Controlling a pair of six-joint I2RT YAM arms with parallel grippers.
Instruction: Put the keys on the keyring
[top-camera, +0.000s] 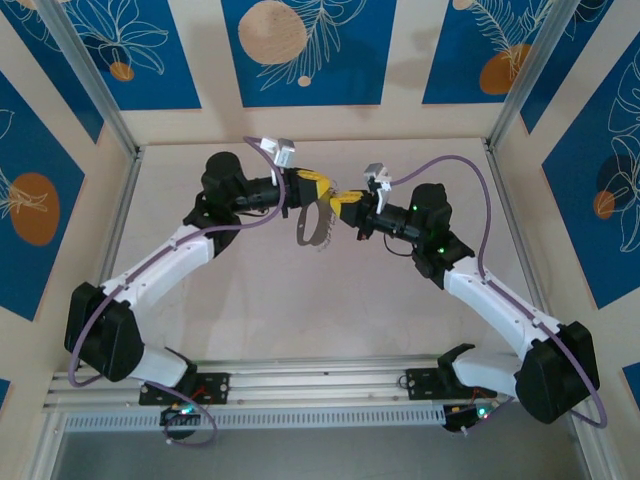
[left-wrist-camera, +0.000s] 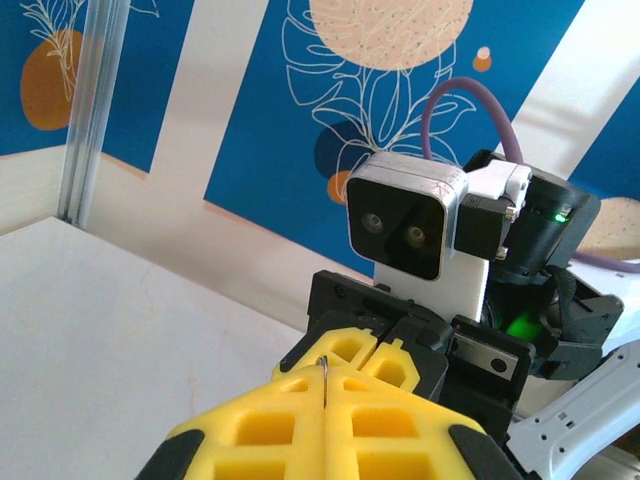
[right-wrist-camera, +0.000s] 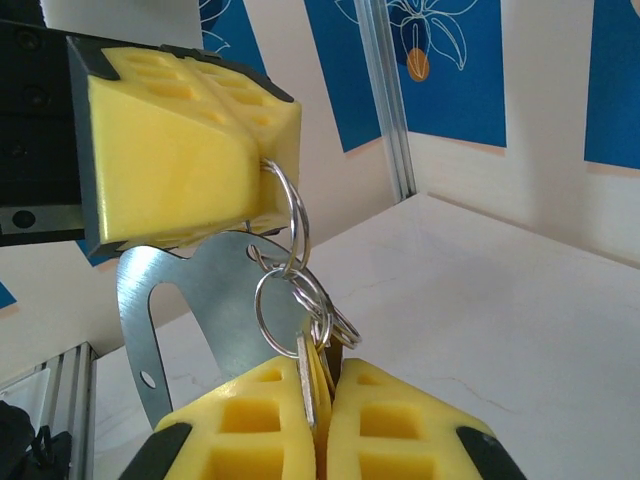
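The keyring (right-wrist-camera: 195, 290), a flat grey metal loop, hangs in mid-air between the two grippers and dangles below them (top-camera: 310, 230). It hangs from a thin wire ring (right-wrist-camera: 292, 205). My left gripper (left-wrist-camera: 327, 385) is shut on that ring, whose wire edge (left-wrist-camera: 325, 372) shows between the yellow fingers. My right gripper (right-wrist-camera: 322, 390) is shut on the keys (right-wrist-camera: 312, 385), a thin silvery and gold bunch seen edge-on, with several small split rings (right-wrist-camera: 285, 300) linking them to the left gripper's ring. The two grippers meet tip to tip, left (top-camera: 318, 190) and right (top-camera: 342, 203).
The pale tabletop (top-camera: 300, 300) lies below the raised arms. Metal frame posts (top-camera: 510, 100) and blue patterned walls (top-camera: 300, 50) enclose it. An aluminium rail (top-camera: 320, 385) runs along the near edge by the arm bases.
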